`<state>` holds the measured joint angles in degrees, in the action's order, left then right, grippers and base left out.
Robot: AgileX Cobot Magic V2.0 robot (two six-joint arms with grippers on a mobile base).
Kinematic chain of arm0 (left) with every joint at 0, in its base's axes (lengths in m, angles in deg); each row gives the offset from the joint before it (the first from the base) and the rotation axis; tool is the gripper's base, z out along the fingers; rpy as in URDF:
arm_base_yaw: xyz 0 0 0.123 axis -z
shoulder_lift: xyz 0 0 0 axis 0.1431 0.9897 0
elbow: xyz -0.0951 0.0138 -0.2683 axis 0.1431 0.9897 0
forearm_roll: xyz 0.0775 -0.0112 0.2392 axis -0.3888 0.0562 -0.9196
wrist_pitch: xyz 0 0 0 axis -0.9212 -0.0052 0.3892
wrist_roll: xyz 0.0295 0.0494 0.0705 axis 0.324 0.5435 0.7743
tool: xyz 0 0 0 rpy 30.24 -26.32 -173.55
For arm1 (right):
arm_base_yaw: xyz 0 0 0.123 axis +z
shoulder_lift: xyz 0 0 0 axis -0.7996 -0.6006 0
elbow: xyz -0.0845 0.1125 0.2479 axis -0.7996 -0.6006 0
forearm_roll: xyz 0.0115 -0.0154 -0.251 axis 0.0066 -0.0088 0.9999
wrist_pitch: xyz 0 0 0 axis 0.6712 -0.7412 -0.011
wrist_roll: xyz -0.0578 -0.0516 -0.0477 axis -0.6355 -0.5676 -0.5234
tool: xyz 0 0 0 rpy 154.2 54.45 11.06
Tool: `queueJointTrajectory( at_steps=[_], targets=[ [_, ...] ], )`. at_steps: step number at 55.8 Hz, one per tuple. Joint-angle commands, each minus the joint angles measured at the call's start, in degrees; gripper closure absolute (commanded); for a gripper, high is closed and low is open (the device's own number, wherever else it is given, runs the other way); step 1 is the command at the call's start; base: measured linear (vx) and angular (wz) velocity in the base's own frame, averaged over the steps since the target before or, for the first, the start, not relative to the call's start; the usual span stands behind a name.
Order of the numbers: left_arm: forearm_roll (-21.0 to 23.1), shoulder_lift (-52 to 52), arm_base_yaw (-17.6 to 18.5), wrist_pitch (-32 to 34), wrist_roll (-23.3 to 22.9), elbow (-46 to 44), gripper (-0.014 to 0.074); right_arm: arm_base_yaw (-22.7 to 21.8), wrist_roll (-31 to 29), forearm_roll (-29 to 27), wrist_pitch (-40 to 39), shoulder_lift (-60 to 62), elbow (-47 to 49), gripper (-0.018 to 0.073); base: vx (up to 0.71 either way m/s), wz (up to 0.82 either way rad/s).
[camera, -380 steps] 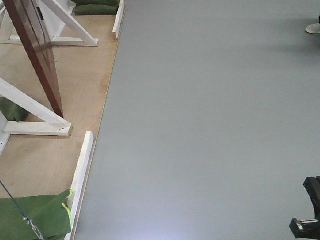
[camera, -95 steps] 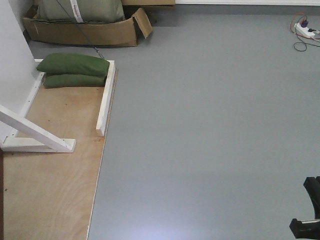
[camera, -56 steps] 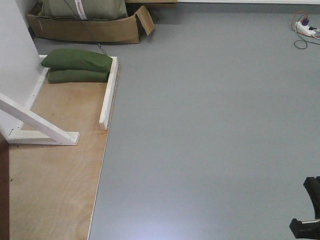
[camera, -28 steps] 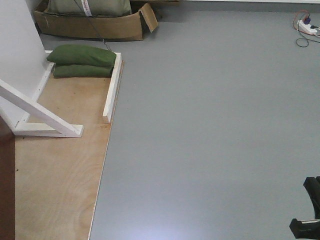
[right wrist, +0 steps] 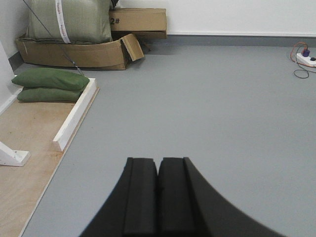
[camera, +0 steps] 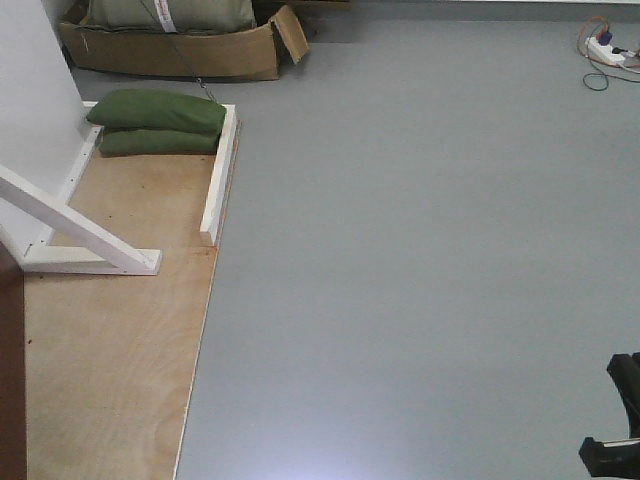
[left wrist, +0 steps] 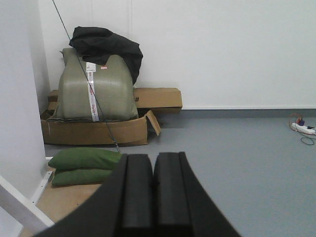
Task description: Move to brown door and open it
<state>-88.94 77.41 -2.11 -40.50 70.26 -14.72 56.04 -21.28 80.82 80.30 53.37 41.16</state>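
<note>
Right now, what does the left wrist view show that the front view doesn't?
Only the left wrist: a black cloth on the olive bag, and the shut left end effector. Only the front: the brown door, a sliver at far left. Both: the green sandbags, the cardboard tray and the power strip.

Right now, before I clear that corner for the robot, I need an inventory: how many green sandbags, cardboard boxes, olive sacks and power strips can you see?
green sandbags: 2, stacked
cardboard boxes: 2, one open, one closed behind it
olive sack: 1
power strip: 1
Total: 6
</note>
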Motion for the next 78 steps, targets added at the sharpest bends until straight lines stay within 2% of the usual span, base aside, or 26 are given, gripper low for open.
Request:
queueJointTrajectory(
  at_steps=[1,29,38,45,54,61,67,73,78],
  targets=[
    [0.4,-0.8,0.1,4.4,-0.6,-1.3,0.0460,0.1,-0.5,0.4,-4.4,0.3,-0.2,0.0559,0.00,0.00],
    [0.4,-0.8,0.1,4.4,-0.4,-1.3,0.0460,0.1,-0.5,0.4,-4.4,0.3,-0.2,0.0559,0.00,0.00],
    [-2.4,-0.4,0.1,5.5,2.5,-2.4,0.0460,0.1,-0.5,0.4,-4.7,0.3,-0.2,0.0559,0.00,0.00],
    [-2.1,4.6,0.1,7.8,-0.5,-8.6,0.0460,0.1,-0.5,0.4,-4.6,0.3,-0.2,0.0559,0.00,0.00],
    [-2.7,13.9,0.1,6.8,-0.6,-22.3,0.0460,0.1,-0.5,0.4,-4.6,0.3,-0.2,0.0559,0.00,0.00],
    [-3.4,19.6,-1.2,0.9,2.3,-33.7,0.0460,0.1,-0.5,0.4,-4.6,0.3,-0.2,0.0559,0.00,0.00],
    [-7.2,22.9,-3.7,-7.7,6.4,-44.1,0.0460,0.1,-0.5,0.4,-4.6,0.3,-0.2,0.0559,0.00,0.00],
    [-14.5,24.9,-6.3,-16.0,6.3,-51.6,0.0460,0.1,-0.5,0.4,-4.6,0.3,-0.2,0.0559,0.00,0.00],
    [-22.4,26.1,-8.5,-24.5,4.7,-56.9,0.0460,0.1,-0.5,0.4,-4.6,0.3,-0.2,0.0559,0.00,0.00]
  ],
)
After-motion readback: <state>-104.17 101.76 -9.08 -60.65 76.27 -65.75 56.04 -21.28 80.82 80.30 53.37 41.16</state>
